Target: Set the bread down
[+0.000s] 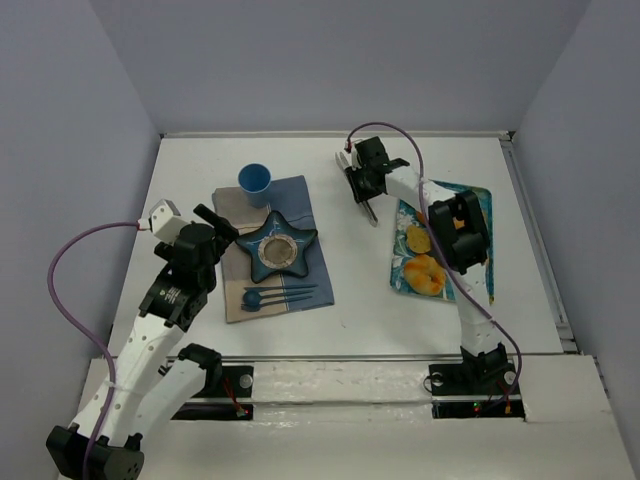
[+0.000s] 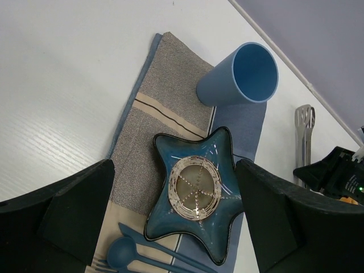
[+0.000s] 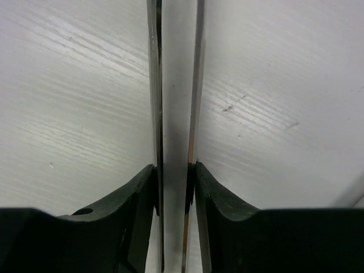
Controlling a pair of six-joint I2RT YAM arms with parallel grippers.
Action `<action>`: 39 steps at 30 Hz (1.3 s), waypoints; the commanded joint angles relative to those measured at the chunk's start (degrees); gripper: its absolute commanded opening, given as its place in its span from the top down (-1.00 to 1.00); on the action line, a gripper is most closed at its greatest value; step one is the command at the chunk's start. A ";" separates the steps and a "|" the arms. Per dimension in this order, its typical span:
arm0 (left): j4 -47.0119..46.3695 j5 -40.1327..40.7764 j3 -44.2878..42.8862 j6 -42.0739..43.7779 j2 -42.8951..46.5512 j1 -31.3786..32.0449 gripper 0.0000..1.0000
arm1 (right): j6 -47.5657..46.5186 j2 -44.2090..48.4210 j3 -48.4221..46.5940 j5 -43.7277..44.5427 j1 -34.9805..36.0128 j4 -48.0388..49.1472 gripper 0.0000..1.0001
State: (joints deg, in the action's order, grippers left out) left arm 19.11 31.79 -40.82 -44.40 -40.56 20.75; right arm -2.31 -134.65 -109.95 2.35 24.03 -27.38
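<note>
We see the right tool (image 1: 362, 185) reached out toward the far middle of the white desk (image 1: 360, 295), its two black fingers (image 3: 136, 193) closed against the outer sides of a pair of metal tongs (image 3: 173, 85), so it is pinching the tongs' two arms toward each other with a thin gap between them. The tongs lie low over the bare desk surface. The bread (image 1: 424, 258) sits as several golden pieces on a patterned teal tray (image 1: 482, 200) on the right side of the desk, one piece just behind another, close to the right arm and apart from the tongs. The left tool (image 1: 215, 225) hangs over the left part of the desk with its fingers spread wide and nothing between them; its wrist camera looks down on a blue star-shaped plate (image 2: 199, 187). That plate rests on a grey and blue cloth (image 2: 148, 125), with a blue cup (image 2: 242, 77) upright at the cloth's far end and a blue spoon (image 2: 122, 250) beside a fork at its near end.
</note>
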 commanded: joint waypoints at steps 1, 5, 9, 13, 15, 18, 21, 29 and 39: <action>-1.10 2.93 -0.93 -0.77 1.18 -0.27 -0.98 | 2.04 6.31 4.56 3.80 -0.39 -0.50 0.29; -0.92 2.22 -1.19 -0.69 1.36 -0.27 -0.98 | 8.44 16.57 9.73 2.75 -0.39 1.27 0.34; -1.10 1.26 -1.02 -0.69 2.06 -0.27 -0.98 | 13.10 28.28 16.41 1.25 -0.39 3.03 0.33; -1.45 0.47 -0.49 -0.69 3.20 -0.27 -0.98 | 17.59 40.58 25.71 4.50 -0.39 2.86 0.29; -1.80 -0.06 -0.23 -0.69 3.90 -0.27 -0.98 | 19.43 48.20 29.51 7.05 -0.39 2.33 0.27; -2.15 -0.94 0.30 -0.68 4.87 -0.19 -0.98 | 24.35 57.79 35.84 10.39 -0.39 -0.92 0.25; -2.50 -1.38 0.65 -0.69 5.75 -0.19 -0.98 | 27.69 64.40 40.16 13.20 -0.39 -5.75 0.24; -3.56 -3.40 1.79 -0.51 7.16 -0.19 -0.98 | 35.79 77.08 42.28 23.48 -0.92 -22.88 0.22; -3.82 -4.54 2.32 -0.51 8.12 -0.19 -0.98 | 39.75 76.91 43.24 28.94 -1.44 -30.19 0.07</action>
State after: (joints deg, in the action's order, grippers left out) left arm 17.80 27.20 -38.96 -44.49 -33.43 20.78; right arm 34.98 -57.47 -67.11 27.33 23.11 -55.24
